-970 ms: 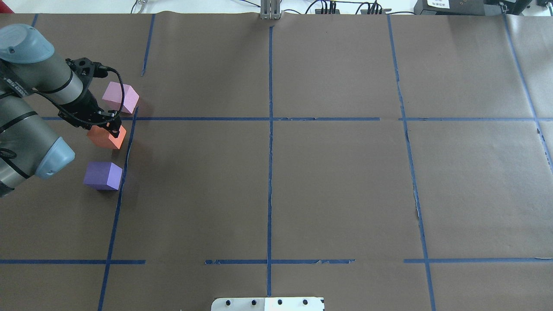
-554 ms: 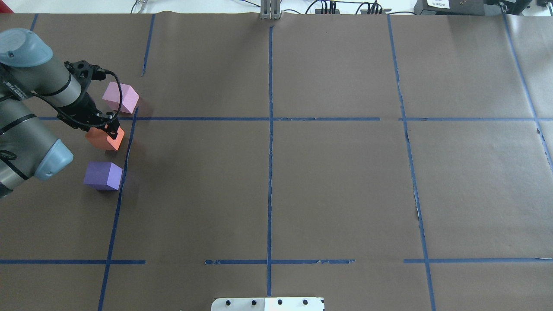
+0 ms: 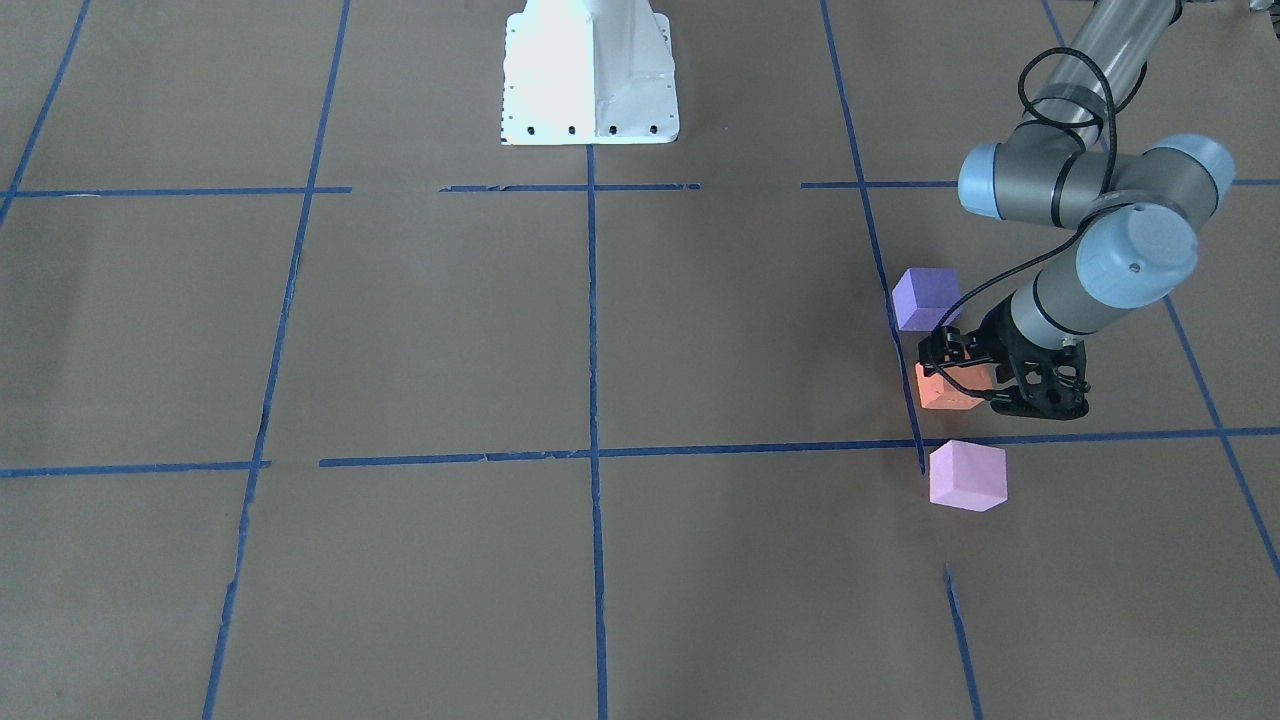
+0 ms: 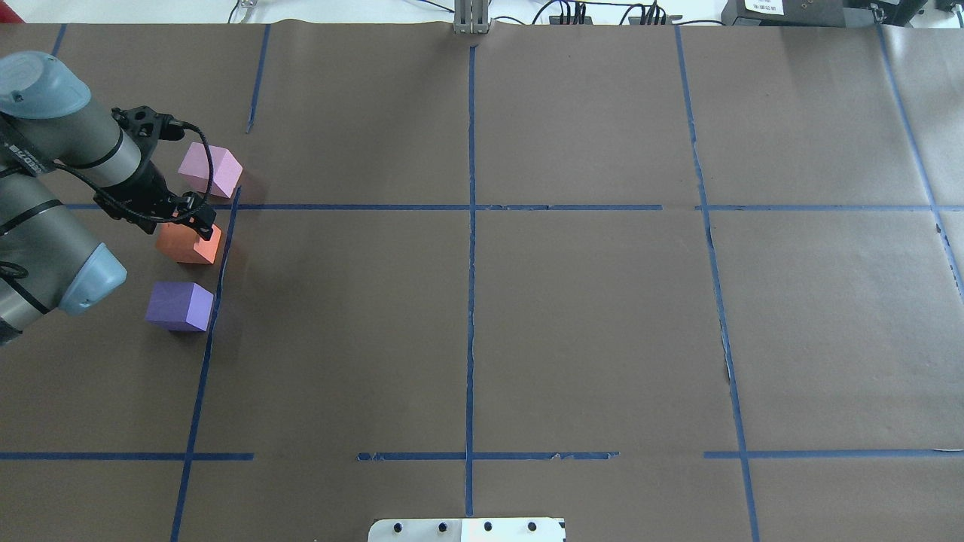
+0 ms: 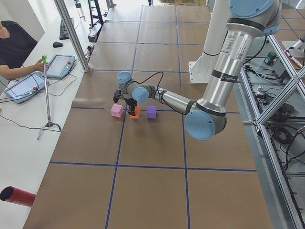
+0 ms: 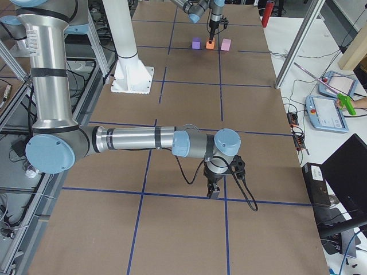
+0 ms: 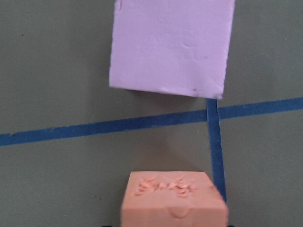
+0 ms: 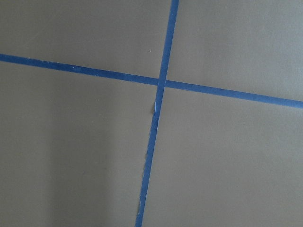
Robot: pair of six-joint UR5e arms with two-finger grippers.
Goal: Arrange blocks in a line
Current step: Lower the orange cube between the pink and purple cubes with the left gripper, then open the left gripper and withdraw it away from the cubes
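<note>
The orange block [image 4: 190, 245] is the middle one of a row of three, being released by the left claw [image 4: 196, 220].
The pink block [image 4: 212, 170] lies beyond it, across a blue tape line [image 4: 339, 207]. The purple block [image 4: 181, 306] is nearer the robot. All three are apart on the brown table cover [image 4: 587, 324]. The right claw [image 6: 213, 192] hangs far off over a tape crossing; I cannot tell whether it is spread or pressed together.

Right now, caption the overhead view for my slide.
Left gripper releasing the orange block between pink block and violet block, beside a blue tape line.
</note>
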